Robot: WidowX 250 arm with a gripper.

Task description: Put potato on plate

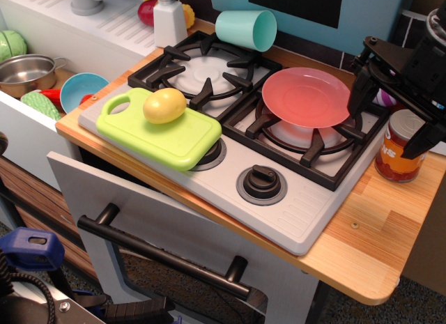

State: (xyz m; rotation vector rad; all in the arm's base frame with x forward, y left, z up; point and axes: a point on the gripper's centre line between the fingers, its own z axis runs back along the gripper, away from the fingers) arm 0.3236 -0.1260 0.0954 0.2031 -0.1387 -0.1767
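Note:
The pale-yellow potato (165,105) lies on the lime-green cutting board (160,132) at the stove's front left. The salmon-pink plate (306,97) rests on the right burner grate. My black gripper (391,122) hangs at the right edge, just right of the plate and above a red can; its fingers (362,93) stand apart with nothing between them. It is far from the potato.
A red can (399,146) stands on the wooden counter under the gripper. A teal cup (245,28) lies on its side behind the left burner. A white shaker (169,17), a blue bowl (83,90) and a steel pot (26,72) are at the left. Stove knob (262,182) is in front.

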